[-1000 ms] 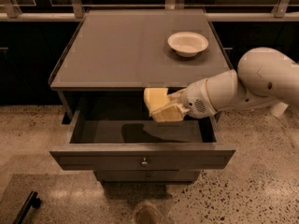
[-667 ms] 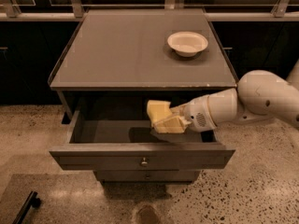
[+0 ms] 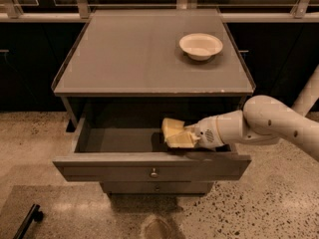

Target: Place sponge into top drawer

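The top drawer [image 3: 109,169] is pulled open, its grey front panel with a small round knob [image 3: 154,173] facing me. My gripper [image 3: 178,136] reaches in from the right, low inside the drawer's right half, just behind the front panel. It is shut on the pale yellow sponge [image 3: 172,127], which sits between the yellowish fingers, close over the drawer floor. I cannot tell if the sponge touches the floor. The white arm [image 3: 264,123] extends off to the right.
A white bowl [image 3: 200,45] stands on the grey cabinet top [image 3: 134,59] at the back right. The lower drawer front [image 3: 154,187] is shut beneath. A black object [image 3: 27,222] lies on the speckled floor at the lower left.
The gripper with the sponge has moved down and slightly right, from the drawer's upper opening to deep inside it. The arm has dropped lower too.
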You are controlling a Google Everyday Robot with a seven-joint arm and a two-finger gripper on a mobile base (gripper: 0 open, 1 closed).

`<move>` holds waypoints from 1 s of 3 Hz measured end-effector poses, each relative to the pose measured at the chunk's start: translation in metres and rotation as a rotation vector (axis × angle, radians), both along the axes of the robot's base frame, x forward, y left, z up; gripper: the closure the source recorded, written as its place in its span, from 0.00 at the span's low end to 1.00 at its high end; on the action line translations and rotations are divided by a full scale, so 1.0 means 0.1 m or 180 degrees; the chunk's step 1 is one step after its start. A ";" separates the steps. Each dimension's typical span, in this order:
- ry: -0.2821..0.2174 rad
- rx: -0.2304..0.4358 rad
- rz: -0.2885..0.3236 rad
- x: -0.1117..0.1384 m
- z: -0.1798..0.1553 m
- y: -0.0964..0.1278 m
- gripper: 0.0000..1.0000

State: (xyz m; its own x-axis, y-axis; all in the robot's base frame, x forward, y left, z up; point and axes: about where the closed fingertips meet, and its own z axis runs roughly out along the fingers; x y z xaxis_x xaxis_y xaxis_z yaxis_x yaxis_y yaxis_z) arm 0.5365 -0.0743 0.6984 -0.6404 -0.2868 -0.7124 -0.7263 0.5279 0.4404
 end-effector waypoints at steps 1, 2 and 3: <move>0.0115 -0.0035 -0.0086 0.30 -0.35 -0.06 1.00; 0.0127 -0.0032 -0.0087 0.31 -0.38 -0.06 0.81; 0.0127 -0.0032 -0.0087 0.31 -0.38 -0.06 0.58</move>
